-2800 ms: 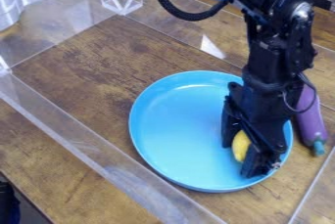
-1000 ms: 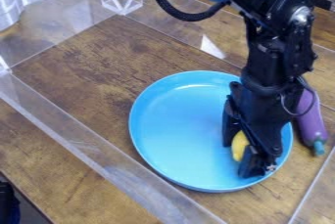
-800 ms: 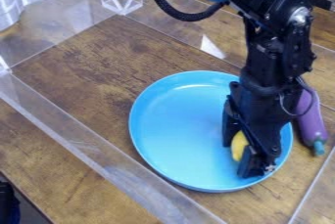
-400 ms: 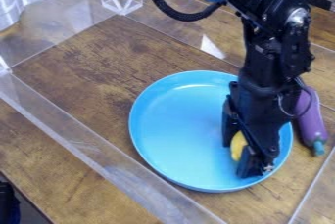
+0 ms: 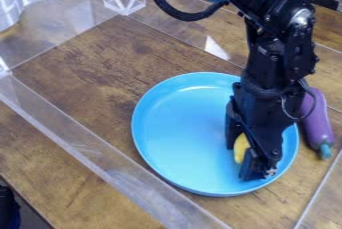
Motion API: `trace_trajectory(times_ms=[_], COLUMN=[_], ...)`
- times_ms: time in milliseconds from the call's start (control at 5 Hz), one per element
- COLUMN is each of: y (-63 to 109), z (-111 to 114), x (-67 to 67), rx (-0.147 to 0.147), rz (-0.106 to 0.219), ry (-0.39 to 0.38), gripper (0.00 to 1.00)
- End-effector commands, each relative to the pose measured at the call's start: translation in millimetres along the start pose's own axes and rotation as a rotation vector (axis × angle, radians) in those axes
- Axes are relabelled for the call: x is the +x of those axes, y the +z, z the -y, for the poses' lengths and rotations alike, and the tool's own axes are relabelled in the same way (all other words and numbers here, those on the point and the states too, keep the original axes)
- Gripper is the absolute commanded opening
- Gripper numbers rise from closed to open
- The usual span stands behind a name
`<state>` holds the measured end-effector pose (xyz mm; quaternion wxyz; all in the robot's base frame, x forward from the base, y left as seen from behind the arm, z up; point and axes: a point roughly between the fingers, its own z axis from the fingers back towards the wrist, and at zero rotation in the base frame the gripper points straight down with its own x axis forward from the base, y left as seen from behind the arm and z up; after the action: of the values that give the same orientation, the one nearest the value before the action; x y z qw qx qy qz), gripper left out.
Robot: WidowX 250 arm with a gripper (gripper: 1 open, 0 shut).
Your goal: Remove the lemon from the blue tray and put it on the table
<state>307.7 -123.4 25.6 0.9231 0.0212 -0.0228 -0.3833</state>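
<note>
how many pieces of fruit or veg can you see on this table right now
2. The lemon sits in the blue tray, with the pincer shut on it. The purple eggplant lies on the table just right of the tray. The arm may hide more.

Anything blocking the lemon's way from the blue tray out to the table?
Only partly. The gripper is shut on the lemon inside the blue tray. The tray's low rim must be cleared. On the right an eggplant lies beside the tray. The bare table to the left looks unobstructed.
</note>
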Motion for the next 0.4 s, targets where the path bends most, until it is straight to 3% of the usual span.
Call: trace_trajectory(times_ms=[0,200], y=[17.1,22.1], z=[-5.5,-6.9], x=[0.2,-0.9], rx=[0.025,0.032], rz=[0.033,0.034], ry=[0.003,0.001], gripper=[0.0,0.0])
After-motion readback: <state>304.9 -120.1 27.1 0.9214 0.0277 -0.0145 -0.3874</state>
